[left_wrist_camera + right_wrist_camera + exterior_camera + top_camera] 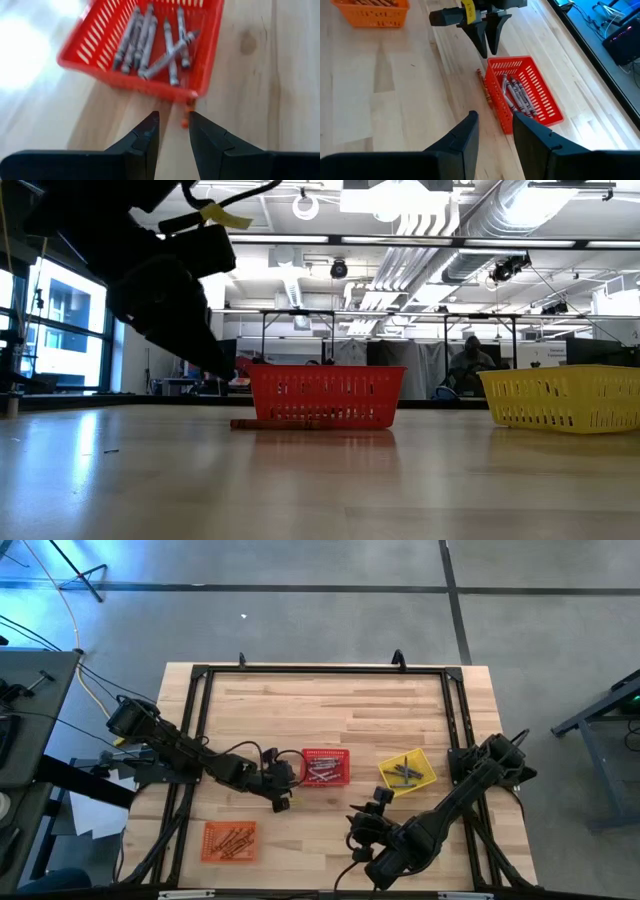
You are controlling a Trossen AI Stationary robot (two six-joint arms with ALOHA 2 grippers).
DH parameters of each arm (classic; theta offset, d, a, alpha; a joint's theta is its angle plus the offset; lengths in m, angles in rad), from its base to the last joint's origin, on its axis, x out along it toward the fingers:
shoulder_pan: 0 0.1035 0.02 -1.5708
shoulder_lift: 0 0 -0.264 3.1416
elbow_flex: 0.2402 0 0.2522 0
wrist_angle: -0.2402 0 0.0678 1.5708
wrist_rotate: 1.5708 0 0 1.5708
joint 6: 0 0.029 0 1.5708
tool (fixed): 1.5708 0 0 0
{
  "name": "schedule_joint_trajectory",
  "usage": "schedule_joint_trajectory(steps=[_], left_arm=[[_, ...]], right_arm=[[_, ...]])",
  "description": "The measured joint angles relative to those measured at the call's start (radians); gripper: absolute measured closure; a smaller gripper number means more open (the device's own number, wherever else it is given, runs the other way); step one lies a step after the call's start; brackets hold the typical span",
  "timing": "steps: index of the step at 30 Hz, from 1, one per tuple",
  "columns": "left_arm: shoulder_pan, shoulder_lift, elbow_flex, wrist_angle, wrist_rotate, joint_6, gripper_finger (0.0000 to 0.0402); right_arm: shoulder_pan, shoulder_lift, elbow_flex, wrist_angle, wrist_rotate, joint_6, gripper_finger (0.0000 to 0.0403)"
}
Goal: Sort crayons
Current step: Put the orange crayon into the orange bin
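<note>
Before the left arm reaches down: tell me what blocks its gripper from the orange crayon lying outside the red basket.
Nothing visible does. The orange crayon lies on bare table against the red basket wall; the left gripper, fingers slightly apart, is near its end.

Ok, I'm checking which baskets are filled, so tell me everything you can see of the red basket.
The red basket is a small rectangular plastic one with slotted mesh walls and an open top. It sits upright on the wooden table, near the middle, between the orange and yellow baskets. Inside lie several grey crayons, loosely piled. One orange crayon lies on the table along its outer wall, apparently touching it. The left hand hovers close by, open, not touching the basket.
</note>
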Motion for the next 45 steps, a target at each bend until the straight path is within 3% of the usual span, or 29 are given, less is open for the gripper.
schedule_joint_trajectory(steps=[8, 15, 19, 26, 45], left_arm=[[0.021, 0.0, -0.006, 0.034, -0.017, 0.033, 0.0307], [0.021, 0.0, -0.154, 0.332, 0.014, -0.023, 0.0307], [0.021, 0.0, -0.199, 0.417, 0.015, -0.028, 0.0307], [0.017, 0.0, -0.217, 0.418, 0.096, -0.023, 0.0307], [0.012, 0.107, -0.217, 0.53, 0.115, -0.011, 0.0307]], right_arm=[[-0.003, 0.0, 0.0, -0.005, -0.019, 0.0, 0.0291], [-0.003, 0.0, 0.0, -0.005, -0.019, 0.0, 0.0291], [-0.004, 0.0, 0.0, -0.005, -0.022, 0.0, 0.0291], [-0.023, 0.0, 0.0, -0.005, -0.023, 0.0, 0.0291], [-0.055, 0.0, 0.0, -0.008, -0.023, 0.0, 0.0291]])
